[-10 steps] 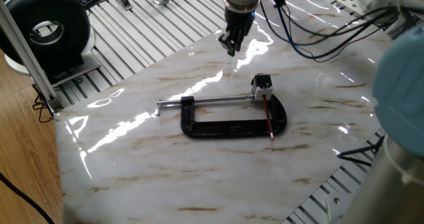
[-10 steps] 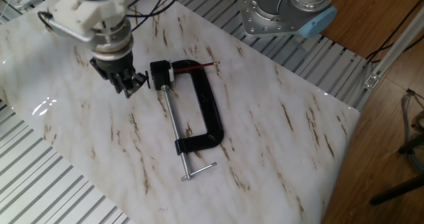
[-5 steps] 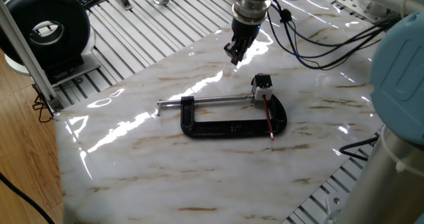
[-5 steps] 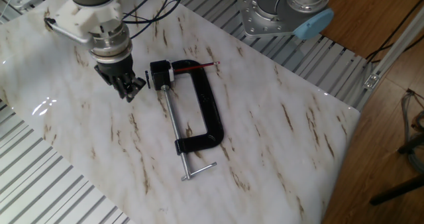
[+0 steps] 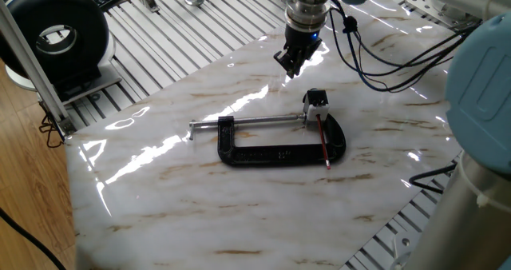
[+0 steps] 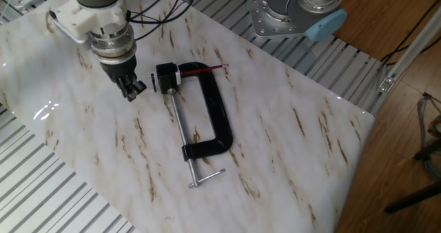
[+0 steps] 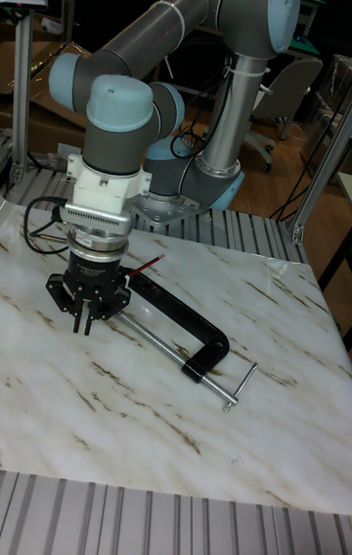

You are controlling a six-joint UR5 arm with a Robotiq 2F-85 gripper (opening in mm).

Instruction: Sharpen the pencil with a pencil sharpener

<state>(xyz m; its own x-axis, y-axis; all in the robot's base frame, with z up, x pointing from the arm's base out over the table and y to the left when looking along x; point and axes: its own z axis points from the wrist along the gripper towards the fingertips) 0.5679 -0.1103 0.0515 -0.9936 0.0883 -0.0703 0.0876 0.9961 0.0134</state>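
Marble-patterned tabletop [image 6: 289,143] carries all items. Left of the black clamp [image 6: 213,116] in the other fixed view, I see my gripper [image 6: 131,89] hovering empty, fingers nearly together. The pencil sharpener [image 6: 166,76] sits at the clamp's screw end; the pencil [image 6: 207,68] lies across the clamp's jaw. Approach step, I judge; next, bring the fingers to the sharpener's crank side. Slatted aluminium base [image 6: 55,191] surrounds the tabletop.

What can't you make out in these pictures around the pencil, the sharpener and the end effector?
- Pencil sharpener: hidden behind the end effector in the tall fixed view.
- Pencil tip inside the pencil sharpener: too small to judge in both fixed views.
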